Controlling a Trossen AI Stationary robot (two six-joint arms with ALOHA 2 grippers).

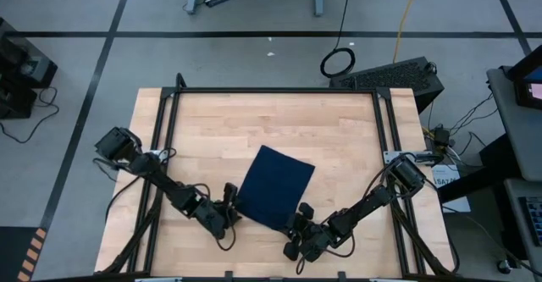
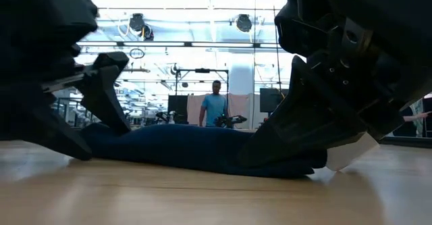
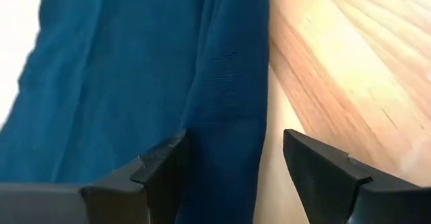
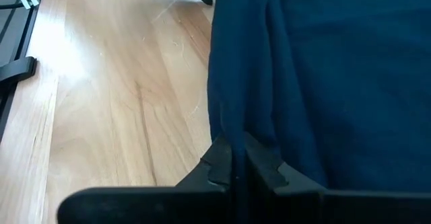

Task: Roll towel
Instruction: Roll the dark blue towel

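Two pincers worked at the lower centre of the high view, one at each near corner of the towel (image 1: 273,187).

1. Towel. The dark navy cloth lay on the wooden desk (image 1: 254,121) at the centre of the high view, rotated so that its edges ran diagonally to the desk edges. In the low view the towel (image 2: 196,151) appeared as a low, flat mound across the middle of the frame, resting on the desk (image 2: 202,198).

2. Left pincer. The left pincer (image 1: 230,204) sat at the towel's lower-left corner in the high view. In the left wrist view the left pincer (image 3: 236,163) was released: its two dark fingers (image 3: 161,167) stood apart, with a folded edge of the towel (image 3: 135,83) lying between them. One finger lay over the cloth and the other over bare desk (image 3: 337,56). No grip on the fabric was visible.

3. Right pincer. The right pincer (image 1: 301,217) sat at the towel's lower-right corner in the high view. In the right wrist view the right pincer (image 4: 237,163) was clenched: its fingers (image 4: 219,163) met with no gap, and the towel (image 4: 323,69) edge ran down into the line where they closed, so the pincer was grasping the towel. Bare desk (image 4: 114,96) filled the left of that frame.

4. Background. In the low view a person (image 2: 214,107) in a blue shirt stood in the room beyond the desk, at frame centre.
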